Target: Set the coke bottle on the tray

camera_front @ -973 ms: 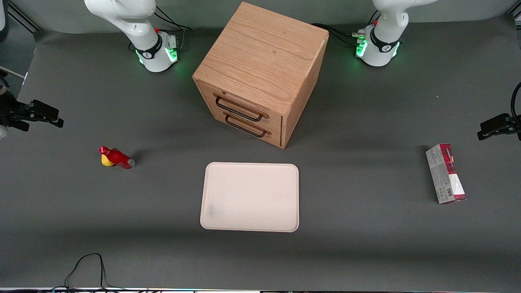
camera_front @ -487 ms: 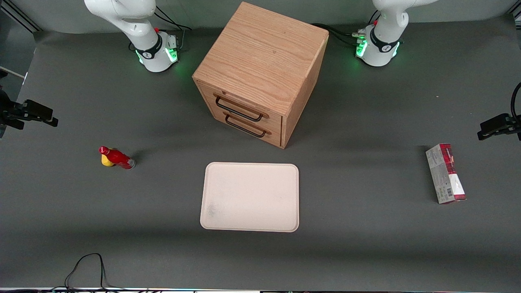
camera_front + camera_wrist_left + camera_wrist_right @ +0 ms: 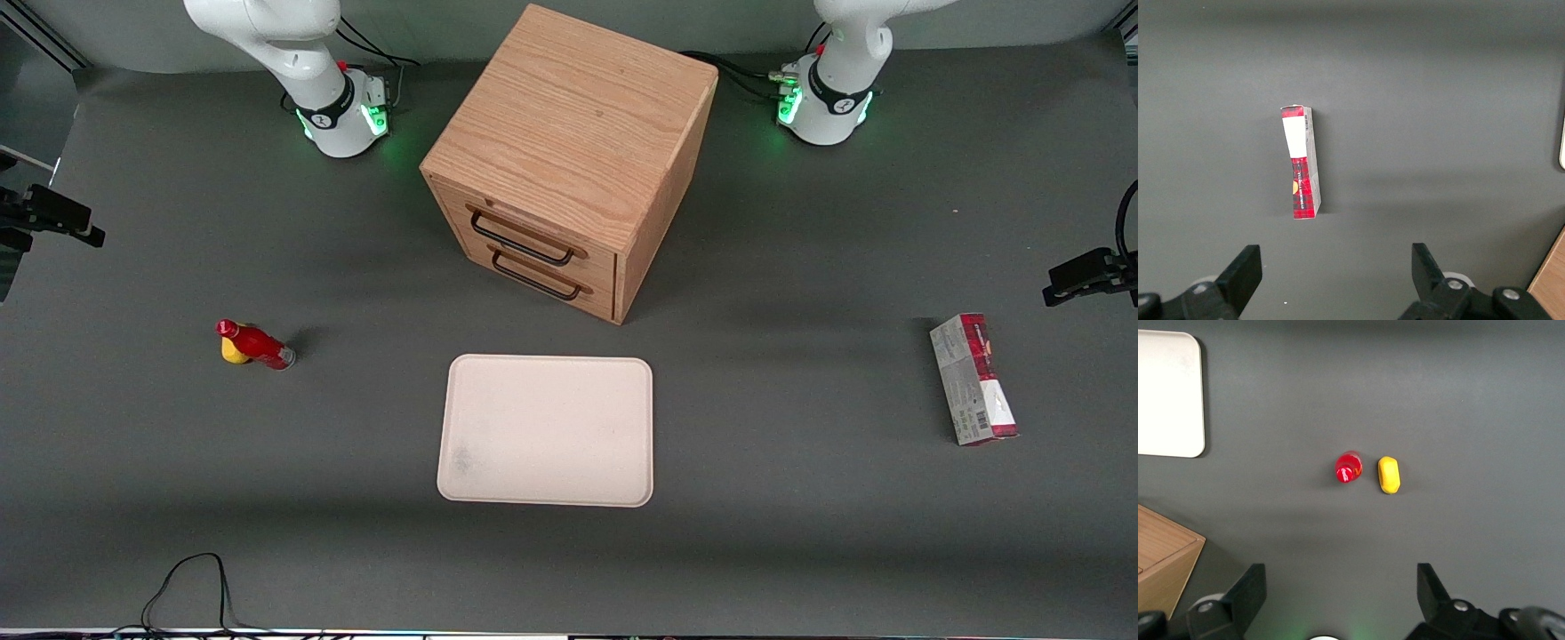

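My gripper (image 3: pixel 1338 597) hangs high with its fingers spread wide, the upright coke bottle (image 3: pixel 1349 467) far beneath it, a yellow lump (image 3: pixel 1389 474) just beside. I'd descend straight, straddling the bottle's neck without nudging the lump; the tray (image 3: pixel 1170 395) waits well apart.

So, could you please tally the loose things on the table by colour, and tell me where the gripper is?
Red: 1, the coke bottle
Yellow: 1, the lump
Cream: 1, the tray
Red-and-grey: 1, the carton
Wood: 1, the cabinet
Total: 5
The gripper hangs open above the bottle.
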Available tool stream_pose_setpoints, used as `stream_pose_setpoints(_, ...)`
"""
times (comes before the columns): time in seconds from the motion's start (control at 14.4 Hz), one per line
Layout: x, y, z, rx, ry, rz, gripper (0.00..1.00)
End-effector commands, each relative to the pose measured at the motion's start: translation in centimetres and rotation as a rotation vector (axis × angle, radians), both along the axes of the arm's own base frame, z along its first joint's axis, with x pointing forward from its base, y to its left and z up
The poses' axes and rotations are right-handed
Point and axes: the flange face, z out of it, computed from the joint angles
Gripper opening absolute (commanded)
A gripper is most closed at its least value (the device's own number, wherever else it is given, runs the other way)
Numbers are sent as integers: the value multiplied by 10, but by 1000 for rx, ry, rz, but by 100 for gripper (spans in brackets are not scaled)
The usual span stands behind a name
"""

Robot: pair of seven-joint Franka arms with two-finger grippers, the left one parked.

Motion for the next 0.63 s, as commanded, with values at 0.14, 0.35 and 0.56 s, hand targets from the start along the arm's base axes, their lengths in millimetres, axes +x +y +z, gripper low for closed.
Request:
stream_pose_setpoints(0.14, -26, 6, -21, -11, -42, 39, 100)
stream_pose_setpoints(0.35, -18, 6, -35, -14, -48, 41, 100)
stream_pose_setpoints(0.56, -7, 6, -65, -19, -63, 43, 100)
